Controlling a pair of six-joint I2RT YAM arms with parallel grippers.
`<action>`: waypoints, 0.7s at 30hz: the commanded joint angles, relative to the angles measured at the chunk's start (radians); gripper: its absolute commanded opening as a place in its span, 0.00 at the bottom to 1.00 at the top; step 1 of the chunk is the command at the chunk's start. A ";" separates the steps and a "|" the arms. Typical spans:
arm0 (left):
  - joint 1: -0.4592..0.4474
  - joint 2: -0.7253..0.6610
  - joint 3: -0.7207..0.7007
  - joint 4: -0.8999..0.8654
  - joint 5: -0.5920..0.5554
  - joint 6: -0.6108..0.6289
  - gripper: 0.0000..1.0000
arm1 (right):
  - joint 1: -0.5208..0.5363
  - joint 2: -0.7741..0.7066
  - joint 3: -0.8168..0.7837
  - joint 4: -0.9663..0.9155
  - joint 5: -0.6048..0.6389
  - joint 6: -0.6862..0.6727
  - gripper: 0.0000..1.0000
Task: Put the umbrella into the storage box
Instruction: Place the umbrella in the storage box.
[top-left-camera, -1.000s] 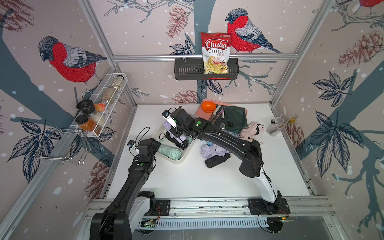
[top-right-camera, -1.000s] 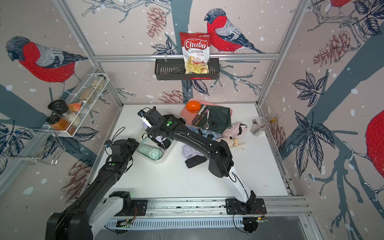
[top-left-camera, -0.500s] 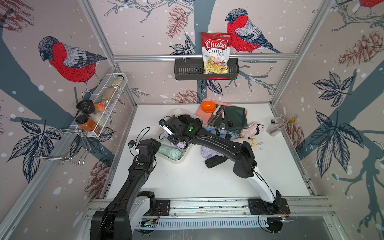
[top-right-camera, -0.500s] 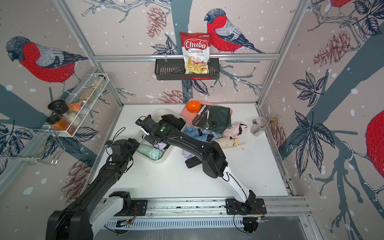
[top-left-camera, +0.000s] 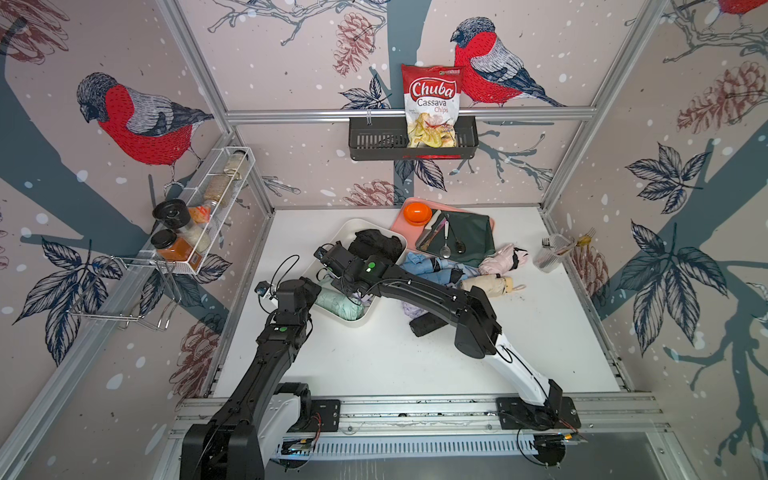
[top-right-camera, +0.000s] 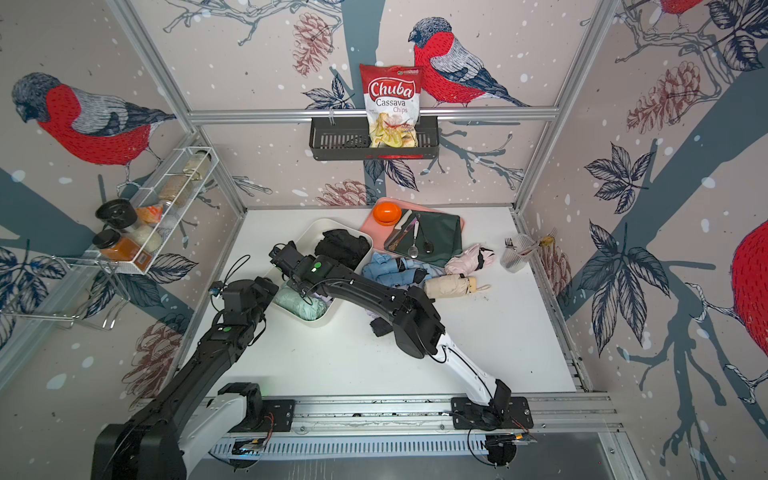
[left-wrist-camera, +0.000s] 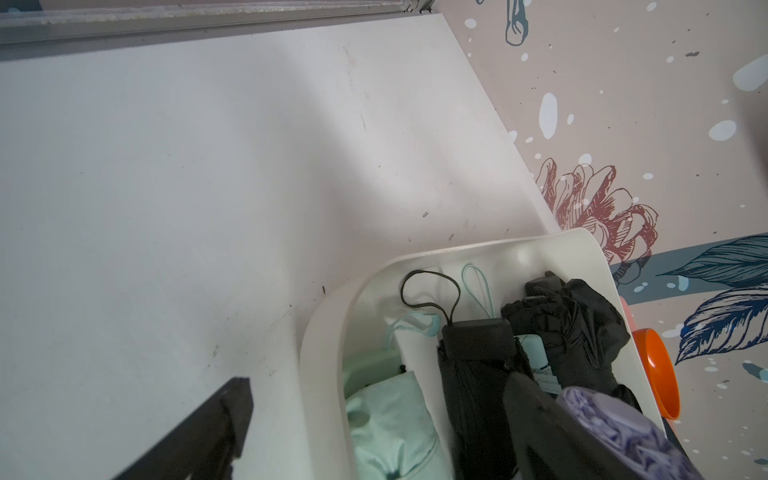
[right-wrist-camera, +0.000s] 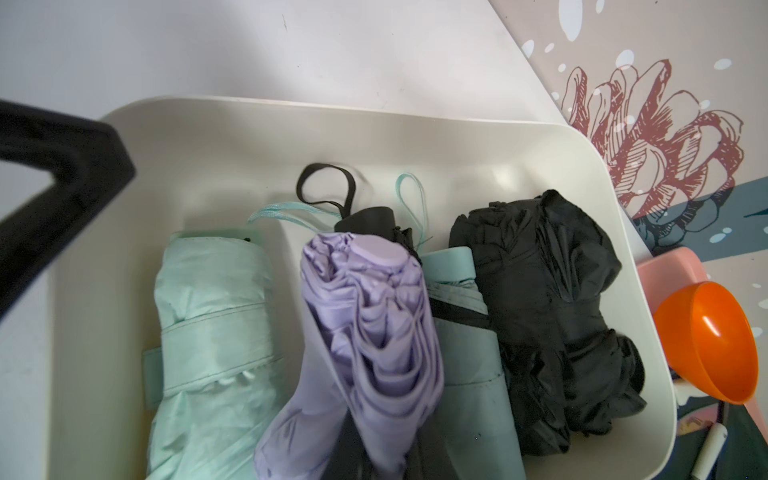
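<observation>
A wire rack (top-left-camera: 195, 226) of spice jars hangs on the left wall. Beside it, the left end effector (left-wrist-camera: 374, 386) is spread wide and holds nothing; one finger (left-wrist-camera: 224, 415) is over the bare desk (top-left-camera: 374, 365), the other above the storage box (right-wrist-camera: 332, 133). The cream box sits on the desk's left half. Inside it a mint umbrella (top-left-camera: 338, 303) lies along the left wall. Next comes a slim black umbrella (left-wrist-camera: 478, 374), then a second mint one, then a crumpled black umbrella (top-left-camera: 376, 245) by the right wall. The right end effector (right-wrist-camera: 374, 449) is pressed together on a lilac umbrella (right-wrist-camera: 365, 316), holding it over the middle of the box, above the slim black one. Whether it touches them I cannot tell. Further right, a pink tray (top-left-camera: 399, 228) carries an orange bowl (top-left-camera: 417, 213) and a dark green cloth (top-left-camera: 471, 237). On the desk nearby lie blue (top-left-camera: 428, 266), pink (top-left-camera: 500, 259) and beige (top-left-camera: 486, 284) umbrellas. A clear cup (top-left-camera: 550, 251) of forks stands at the far right.
</observation>
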 joint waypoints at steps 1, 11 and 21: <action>0.002 -0.002 -0.003 0.034 -0.022 -0.008 0.98 | 0.002 0.023 0.011 0.004 0.083 0.011 0.00; 0.001 -0.008 -0.009 0.020 -0.042 -0.034 0.98 | 0.031 0.043 0.012 0.012 -0.027 0.000 0.14; 0.001 -0.016 -0.003 0.019 -0.038 -0.037 0.98 | 0.018 0.056 -0.001 0.031 -0.182 0.023 0.37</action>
